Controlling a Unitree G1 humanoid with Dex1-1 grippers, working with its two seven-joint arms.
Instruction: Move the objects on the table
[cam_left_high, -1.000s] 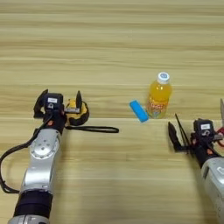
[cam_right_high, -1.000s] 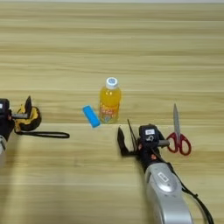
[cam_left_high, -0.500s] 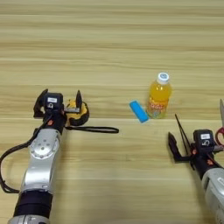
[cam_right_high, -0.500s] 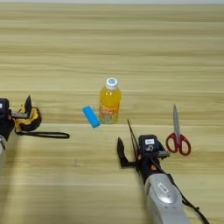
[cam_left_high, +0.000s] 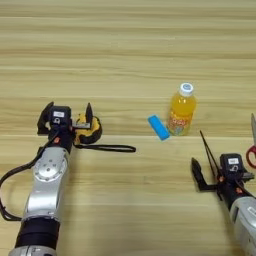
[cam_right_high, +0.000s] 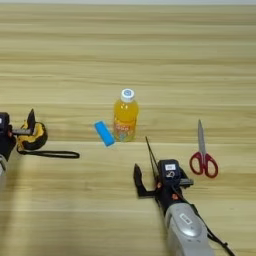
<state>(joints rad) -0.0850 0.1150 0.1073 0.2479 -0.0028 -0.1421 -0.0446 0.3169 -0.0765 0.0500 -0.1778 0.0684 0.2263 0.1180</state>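
Spread jaws are shown on the right gripper (cam_right_high: 156, 179), drawn back further from the orange drink bottle (cam_right_high: 125, 116); the left gripper (cam_left_high: 65, 119) stays spread near the tape measure (cam_left_high: 86, 131).

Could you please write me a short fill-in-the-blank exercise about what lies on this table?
1. The cap of the orange drink bottle is ____.
2. The small blue block lies on the bottle's ____ side in the picture.
3. The scissors have ____ handles.
4. The left gripper is at the yellow-and-black ____.

Missing words: white; left; red; tape measure
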